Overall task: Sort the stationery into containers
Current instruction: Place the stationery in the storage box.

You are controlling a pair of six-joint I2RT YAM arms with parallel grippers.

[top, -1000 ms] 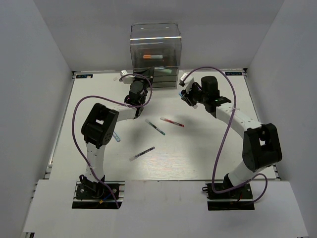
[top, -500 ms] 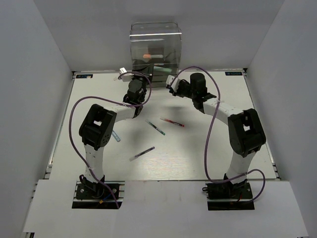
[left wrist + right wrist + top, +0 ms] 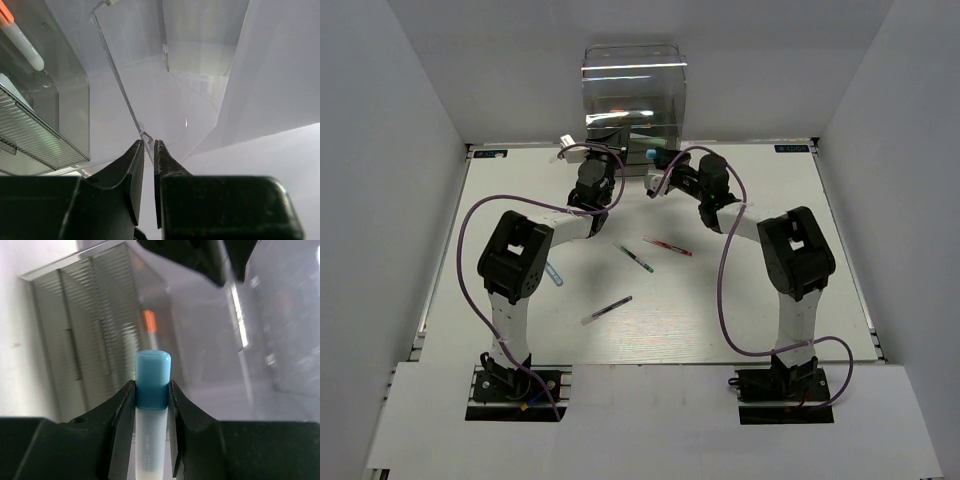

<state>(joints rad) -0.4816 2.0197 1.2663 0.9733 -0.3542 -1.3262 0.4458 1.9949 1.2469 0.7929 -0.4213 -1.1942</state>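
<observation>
The container [image 3: 635, 75] is a tall clear box at the table's back, with ribbed drawers [image 3: 75, 340] at its base. My left gripper [image 3: 602, 158] [image 3: 148, 143] is shut on the thin edge of the box's clear front flap [image 3: 130, 75]. An orange-capped marker [image 3: 22, 37] [image 3: 149, 327] lies inside. My right gripper [image 3: 665, 170] [image 3: 152, 385] is shut on a pale marker with a light-blue cap [image 3: 152, 380] [image 3: 651, 157], held just in front of the box. On the table lie a red pen [image 3: 667, 246], a dark pen [image 3: 635, 257] and a grey pen [image 3: 607, 308].
A light-blue-capped marker [image 3: 555, 276] lies half under my left arm's elbow. Purple cables [image 3: 470, 225] loop beside both arms. White walls close in the table on the left, right and back.
My right arm has swung left to the box's front, carrying the blue-capped marker. My left gripper keeps hold of the flap, and the box's front now looks lifted. The pens on the table have not moved.
</observation>
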